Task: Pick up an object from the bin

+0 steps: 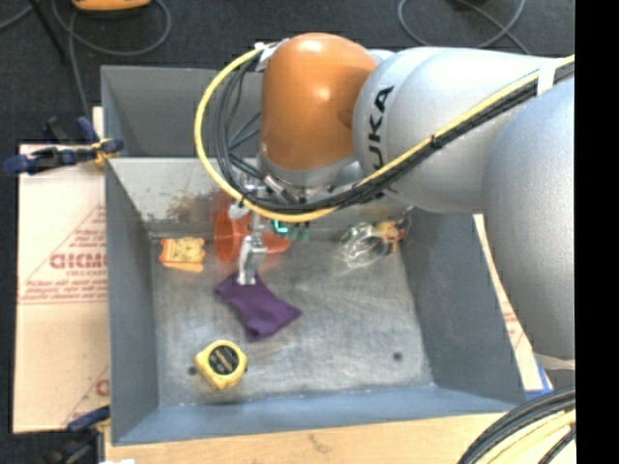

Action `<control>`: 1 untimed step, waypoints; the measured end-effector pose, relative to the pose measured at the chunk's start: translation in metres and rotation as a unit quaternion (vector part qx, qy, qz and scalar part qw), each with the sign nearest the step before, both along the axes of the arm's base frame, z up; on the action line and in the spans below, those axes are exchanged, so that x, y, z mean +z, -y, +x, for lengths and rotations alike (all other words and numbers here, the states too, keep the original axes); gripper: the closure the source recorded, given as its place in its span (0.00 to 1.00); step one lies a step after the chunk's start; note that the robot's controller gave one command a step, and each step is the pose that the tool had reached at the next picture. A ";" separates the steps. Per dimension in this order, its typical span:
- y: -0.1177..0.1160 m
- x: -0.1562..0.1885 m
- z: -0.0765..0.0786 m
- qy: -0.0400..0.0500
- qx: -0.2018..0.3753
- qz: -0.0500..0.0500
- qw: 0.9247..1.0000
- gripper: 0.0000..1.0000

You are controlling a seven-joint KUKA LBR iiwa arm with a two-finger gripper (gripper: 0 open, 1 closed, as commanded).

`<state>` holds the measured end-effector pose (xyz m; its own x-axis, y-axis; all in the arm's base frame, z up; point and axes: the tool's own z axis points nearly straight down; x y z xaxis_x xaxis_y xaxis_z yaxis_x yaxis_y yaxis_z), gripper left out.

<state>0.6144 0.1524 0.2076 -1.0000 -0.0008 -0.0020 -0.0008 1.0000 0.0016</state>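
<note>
The move turns on how the purple cloth lies from the hand: the hand's tip stands at the cloth's upper left end, touching it or just above it, and the cloth's long axis runs away from the hand down and to the right in the view. The bulk of the crumpled cloth is therefore not under the hand but just beyond it on that slant. I judge that a grasp here would catch only the narrow end of the cloth, and a small shift along the axis would put more of it under the hand.

Whether the hand is apart or together I cannot tell; its lower part shows as one pale metal piece, with nothing plainly gripped.

The other things in the bin, all placed from the hand:
- An orange-red thing is just beside the hand on its left and partly hidden behind it.
- A small yellow block lies further left.
- A yellow tape measure lies well below, a little to the left.
- A clear plastic thing lies well to the right.
</note>
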 end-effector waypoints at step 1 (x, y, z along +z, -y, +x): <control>-0.007 -0.036 -0.004 0.004 0.028 -0.001 1.000 0.00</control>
